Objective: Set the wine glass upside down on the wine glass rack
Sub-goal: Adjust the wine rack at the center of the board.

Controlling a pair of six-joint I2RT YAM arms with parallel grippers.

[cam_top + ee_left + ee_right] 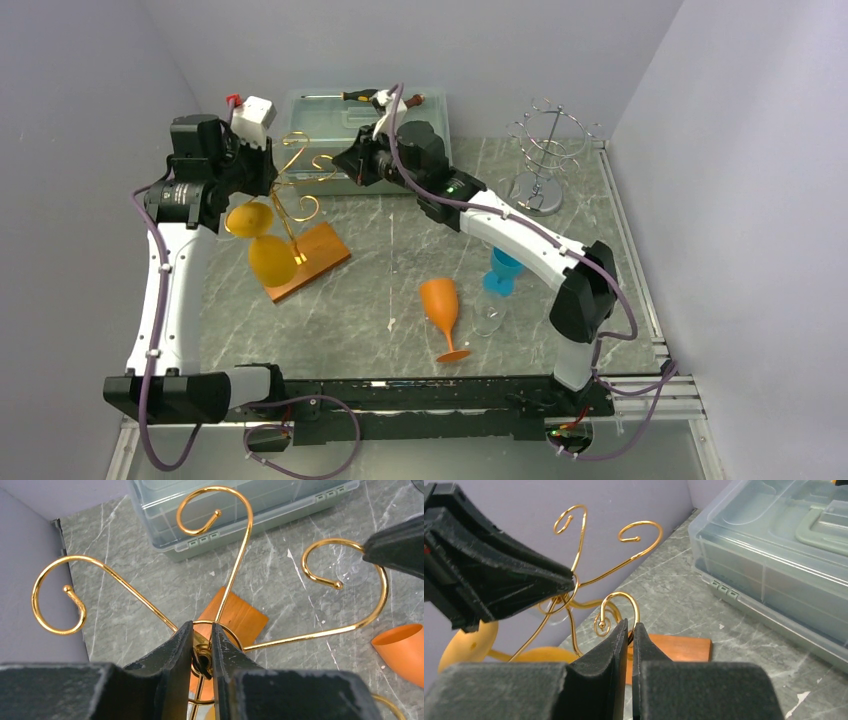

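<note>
The left claw (202, 630) is almost closed, its 2 black fingers clamped on the small knob at the centre of the gold wire wine glass rack with the orange wooden base (312, 258). From between those fingers the curled gold hooks fan outward and away. Just below and beside this claw hangs a translucent amber wine glass (272, 262), foot uppermost and bowl down. It looks caught on 1 of the hooks, though it hangs tilted and I cannot see exactly how the foot sits in the wire.

Directly across the rack from the left claw, the right claw (630, 627) is pinched shut on the thin wire of 1 nearer hook. Beyond it stands the clear plastic storage box (330, 125).

Well behind the right claw, back toward its arm's base, an opaque orange wine glass (440, 303) lies on its side on the grey marble table (380, 250). A blue wine glass (503, 268) and a clear wine glass (488, 318) sit just right of it. Far off to the right stands a silver wire stand (545, 150).

As I judge it, 1 glass is hung. Both claws grip the rack itself and neither carries a glass. What seems left is to release, or to fetch another from the table.
</note>
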